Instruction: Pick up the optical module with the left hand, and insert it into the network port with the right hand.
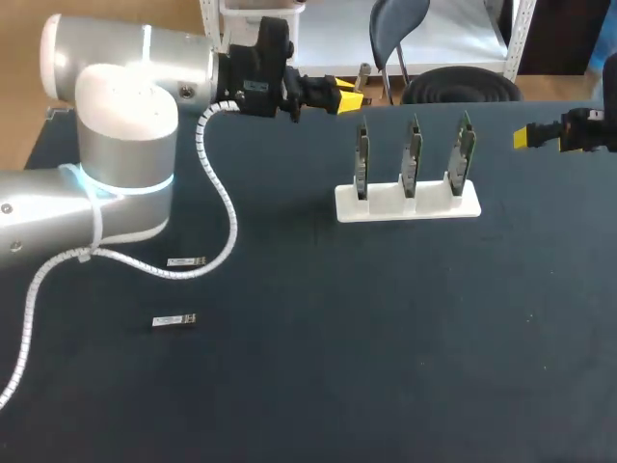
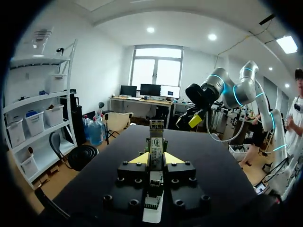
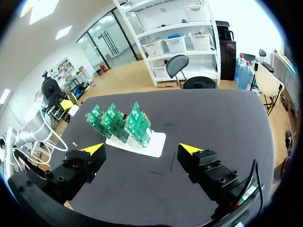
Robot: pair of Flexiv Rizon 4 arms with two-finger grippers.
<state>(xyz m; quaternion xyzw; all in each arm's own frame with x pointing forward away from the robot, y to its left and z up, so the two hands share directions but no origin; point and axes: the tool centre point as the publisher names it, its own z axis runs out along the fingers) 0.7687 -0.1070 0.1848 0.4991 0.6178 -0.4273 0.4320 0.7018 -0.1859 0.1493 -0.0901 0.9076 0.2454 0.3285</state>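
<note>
While the left tool point(image 1: 347, 95) is clamped on the optical module point(image 2: 155, 138), it hangs above the far edge of the surface point(image 1: 386, 338), to the left of the white holder point(image 1: 407, 201). Both yellow fingers press the module from two sides, and its end projects ahead of them. Three green circuit boards point(image 1: 412, 152) stand upright in the holder. The right tool point(image 3: 142, 149) is near the surface's far right corner, fingers wide apart with nothing between them. Two further modules point(image 1: 174, 320) lie flat beside the left arm point(image 1: 116, 145).
</note>
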